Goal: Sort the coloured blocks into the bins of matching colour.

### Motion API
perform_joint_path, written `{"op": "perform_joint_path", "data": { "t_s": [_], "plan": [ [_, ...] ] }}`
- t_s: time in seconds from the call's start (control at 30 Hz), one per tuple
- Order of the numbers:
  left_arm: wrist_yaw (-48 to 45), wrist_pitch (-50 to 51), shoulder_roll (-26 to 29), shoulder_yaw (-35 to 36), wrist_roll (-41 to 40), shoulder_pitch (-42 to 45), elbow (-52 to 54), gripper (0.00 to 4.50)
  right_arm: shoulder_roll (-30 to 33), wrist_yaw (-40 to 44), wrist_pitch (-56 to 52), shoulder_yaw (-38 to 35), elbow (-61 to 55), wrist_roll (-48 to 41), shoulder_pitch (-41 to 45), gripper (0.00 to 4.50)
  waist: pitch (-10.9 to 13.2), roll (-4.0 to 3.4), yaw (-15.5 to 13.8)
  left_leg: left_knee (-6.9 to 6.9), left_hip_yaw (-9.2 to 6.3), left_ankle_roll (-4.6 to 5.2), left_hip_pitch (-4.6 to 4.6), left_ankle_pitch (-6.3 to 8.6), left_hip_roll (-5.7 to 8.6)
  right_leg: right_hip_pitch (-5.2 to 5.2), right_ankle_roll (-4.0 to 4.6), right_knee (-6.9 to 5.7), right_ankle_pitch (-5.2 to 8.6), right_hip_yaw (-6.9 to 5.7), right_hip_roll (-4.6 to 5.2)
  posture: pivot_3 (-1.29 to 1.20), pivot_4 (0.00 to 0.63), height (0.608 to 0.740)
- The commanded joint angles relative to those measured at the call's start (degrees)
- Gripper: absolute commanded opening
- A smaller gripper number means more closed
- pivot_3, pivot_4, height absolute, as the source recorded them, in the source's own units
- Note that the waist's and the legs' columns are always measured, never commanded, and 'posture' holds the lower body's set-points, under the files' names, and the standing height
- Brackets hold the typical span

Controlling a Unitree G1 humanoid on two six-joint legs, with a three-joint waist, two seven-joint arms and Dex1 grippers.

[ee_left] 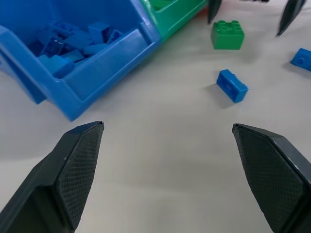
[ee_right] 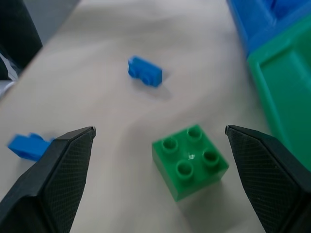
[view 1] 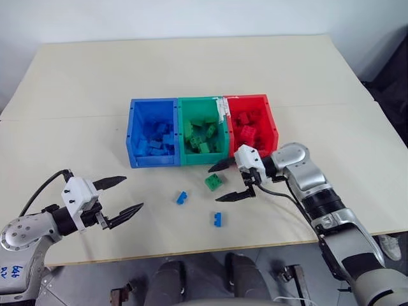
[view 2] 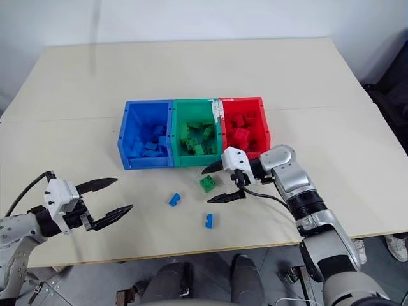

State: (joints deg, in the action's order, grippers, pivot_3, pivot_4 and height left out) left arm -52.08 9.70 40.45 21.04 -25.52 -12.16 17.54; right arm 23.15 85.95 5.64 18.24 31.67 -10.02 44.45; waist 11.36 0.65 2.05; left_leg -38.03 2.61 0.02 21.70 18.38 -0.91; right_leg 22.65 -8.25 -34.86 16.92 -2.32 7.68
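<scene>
Between right hand's [view 1: 227, 182] fingers: green four-studded block [view 1: 214, 182].

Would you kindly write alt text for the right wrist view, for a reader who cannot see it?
A green block with four studs sits on the pale table, apart from the open right gripper and roughly between its two black fingers. Two blue blocks lie farther off, and the green bin stands beside the blue bin.

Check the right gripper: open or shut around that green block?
Open. The right gripper has its fingers spread wide on either side of the green block, not touching it.
</scene>
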Motion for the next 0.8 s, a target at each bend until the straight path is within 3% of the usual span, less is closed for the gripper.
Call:
{"op": "perform_joint_path", "data": {
  "t_s": [0.03,0.13,0.2,0.47,0.6,0.8],
  "plan": [
    [0.6,0.1,-0.4,1.5,-1.4,-1.1,2.4,4.5,-1.4,1.7,2.8,0.7,2.7,1.4,2.2,4.47,0.0,0.0,0.1,-0.01,0.01,0.0,0.0,0.0,-0.02,0.0,0.0,-0.01,0.0,-0.06,-0.01,0.0,0.15,0.74],
    [0.9,0.3,-0.5,1.7,-1.5,-1.2,2.7,4.5,-2.1,1.8,4.0,1.3,5.8,2.9,3.2,4.47,0.0,0.0,0.1,-0.04,0.02,0.0,0.0,0.0,-0.03,0.0,0.01,-0.03,0.0,-0.1,0.01,0.0,0.15,0.74],
    [0.8,0.3,-0.4,1.5,-1.5,-1.1,2.7,4.5,-2.7,1.0,4.5,1.2,7.5,3.4,3.8,4.08,0.0,0.0,0.1,-0.09,0.02,0.0,-0.01,0.0,-0.03,-0.01,0.01,-0.06,0.0,-0.1,0.02,0.0,0.15,0.74],
    [0.0,0.1,-0.1,0.2,-1.6,0.7,3.0,4.5,-1.6,1.9,5.1,-1.3,7.9,2.2,3.7,1.52,0.0,0.0,0.1,-0.1,0.01,-0.03,-0.01,0.0,-0.05,-0.01,0.02,-0.1,0.01,-0.12,0.05,0.0,0.15,0.74],
    [1.0,0.2,-1.1,0.2,-1.6,1.4,2.7,4.5,-1.1,0.5,-0.7,-5.3,1.7,-2.7,3.3,1.5,0.0,-0.02,0.1,-0.1,0.01,-0.03,-0.01,0.0,-0.05,0.0,0.03,-0.1,0.01,-0.12,0.06,0.0,0.15,0.74],
    [2.1,0.2,-2.4,-0.4,-1.2,1.7,2.4,4.5,-2.6,-9.5,-12.8,-11.8,-2.1,-6.5,10.0,1.5,0.0,-0.05,0.5,-0.1,0.02,-0.07,-0.01,0.0,-0.11,0.03,0.03,-0.13,0.01,-0.12,0.03,0.0,0.15,0.74]
  ]
}}
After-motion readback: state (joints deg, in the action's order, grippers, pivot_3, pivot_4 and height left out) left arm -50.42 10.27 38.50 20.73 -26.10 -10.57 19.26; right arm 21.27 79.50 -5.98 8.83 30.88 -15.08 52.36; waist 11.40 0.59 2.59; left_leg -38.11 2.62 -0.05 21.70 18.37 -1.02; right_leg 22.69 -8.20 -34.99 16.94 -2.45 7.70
